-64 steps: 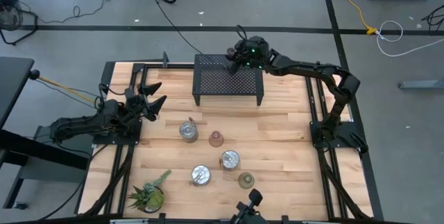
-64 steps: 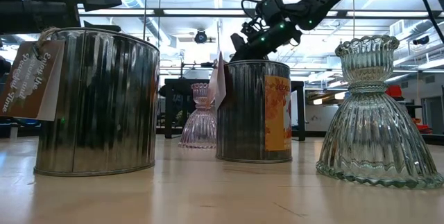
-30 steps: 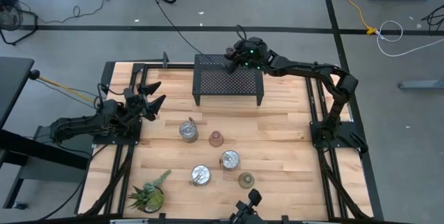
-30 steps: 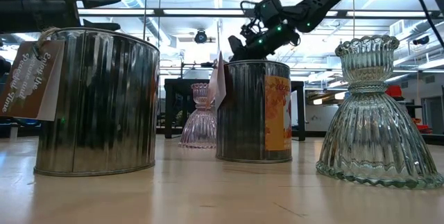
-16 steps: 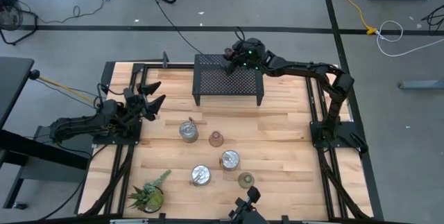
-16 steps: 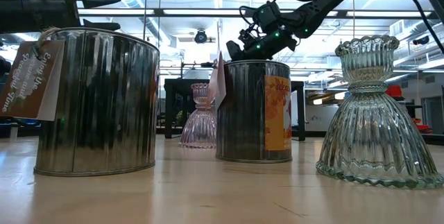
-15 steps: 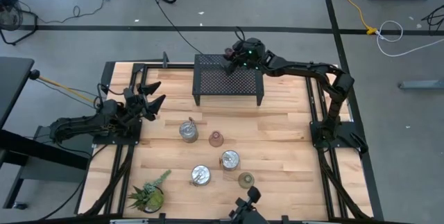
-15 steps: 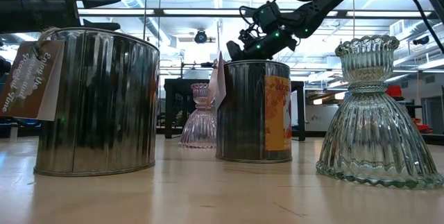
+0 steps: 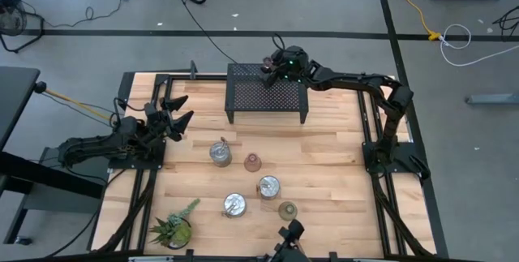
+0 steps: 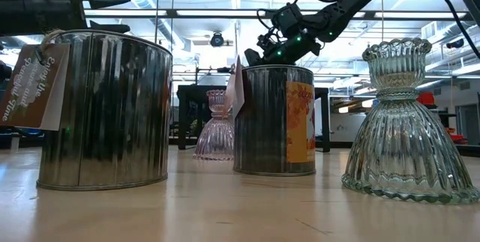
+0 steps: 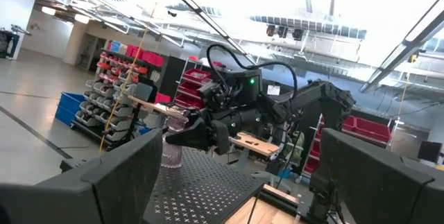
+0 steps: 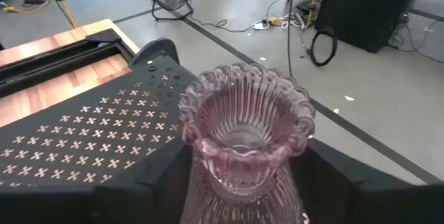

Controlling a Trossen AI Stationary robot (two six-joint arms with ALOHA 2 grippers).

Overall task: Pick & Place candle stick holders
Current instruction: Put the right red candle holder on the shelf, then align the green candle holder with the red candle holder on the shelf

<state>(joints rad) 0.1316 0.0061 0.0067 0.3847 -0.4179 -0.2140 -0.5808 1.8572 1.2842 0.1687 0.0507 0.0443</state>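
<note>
Right gripper (image 12: 243,182) apparently has opened around pink holder (image 12: 243,130) (on rack (image 12: 83,148))

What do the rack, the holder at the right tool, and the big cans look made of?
Rack: black perforated sheet metal, matte, by its punched cross holes. Pink holder at the right tool: likely pressed glass, translucent, ribbed, scalloped rim. Round can holders: shiny silvery corrugated metal, probably tin, mirror-like reflections.
</note>
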